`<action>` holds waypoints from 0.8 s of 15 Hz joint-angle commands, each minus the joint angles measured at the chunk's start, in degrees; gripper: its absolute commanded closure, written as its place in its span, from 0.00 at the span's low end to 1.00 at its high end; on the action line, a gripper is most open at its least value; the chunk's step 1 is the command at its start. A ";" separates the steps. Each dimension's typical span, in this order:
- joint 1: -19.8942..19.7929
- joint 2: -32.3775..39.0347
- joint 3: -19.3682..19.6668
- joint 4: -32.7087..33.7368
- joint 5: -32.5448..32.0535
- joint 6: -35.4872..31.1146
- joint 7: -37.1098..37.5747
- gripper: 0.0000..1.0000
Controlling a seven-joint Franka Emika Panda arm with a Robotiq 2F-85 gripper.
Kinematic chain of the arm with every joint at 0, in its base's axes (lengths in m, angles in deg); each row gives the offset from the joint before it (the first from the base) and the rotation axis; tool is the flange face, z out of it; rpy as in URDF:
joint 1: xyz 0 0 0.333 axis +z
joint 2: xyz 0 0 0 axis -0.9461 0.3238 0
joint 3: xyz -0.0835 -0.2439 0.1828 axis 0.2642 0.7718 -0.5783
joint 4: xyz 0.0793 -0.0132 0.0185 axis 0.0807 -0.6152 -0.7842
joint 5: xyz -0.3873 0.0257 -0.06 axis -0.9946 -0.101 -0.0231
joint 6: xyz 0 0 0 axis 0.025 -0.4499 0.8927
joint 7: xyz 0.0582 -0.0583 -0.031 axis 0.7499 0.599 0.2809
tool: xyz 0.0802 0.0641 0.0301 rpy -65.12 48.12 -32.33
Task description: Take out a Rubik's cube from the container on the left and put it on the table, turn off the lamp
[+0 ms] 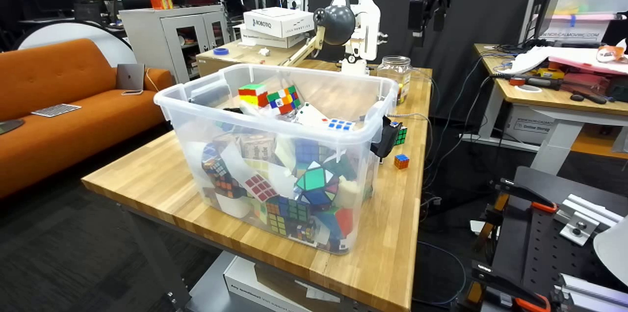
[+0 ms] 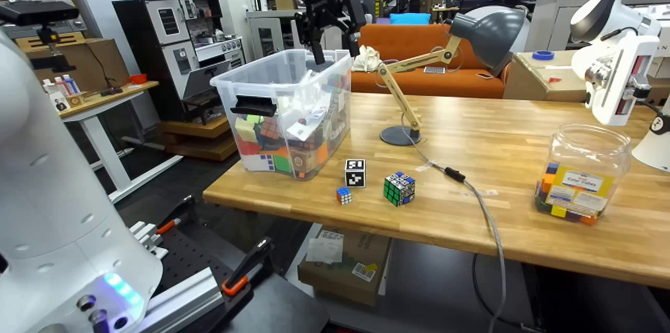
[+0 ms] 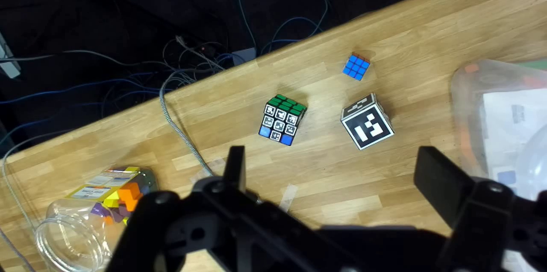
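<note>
Gripper (image 3: 333,161): jaws spread wide, nothing between them. Target's in the tub (image 1: 267,125); I'd take the mixed-colour cube (image 1: 284,99) on top. Should be light, stiff, slickish plastic. Layers may twist, so pinch two opposite faces dead square.

Counts, going outward: 3 below on the table (image 2: 497,134): small cube (image 3: 356,67), green-sided cube (image 3: 280,121), marker cube (image 3: 369,127). 1 tub, 3 clear on top: mixed-colour plus red-yellow cube (image 1: 253,95) and white-blue cube (image 1: 341,124). Rest too cloudy to count. 1 lamp (image 2: 487,37), can't tell if lit. 1 jar (image 2: 582,181).
</note>
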State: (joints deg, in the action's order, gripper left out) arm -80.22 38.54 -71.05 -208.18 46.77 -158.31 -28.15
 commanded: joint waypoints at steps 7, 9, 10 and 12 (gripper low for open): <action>0.63 0.00 0.57 0.00 -0.15 0.17 0.13 0.00; 0.63 0.00 0.57 -0.01 -0.15 0.17 0.13 0.00; 0.63 0.00 0.57 -0.01 -0.15 0.17 0.13 0.00; 1.24 0.31 -0.05 0.44 0.01 -0.22 0.31 0.00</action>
State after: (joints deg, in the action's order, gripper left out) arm -80.22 38.54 -71.05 -208.29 46.77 -158.31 -28.15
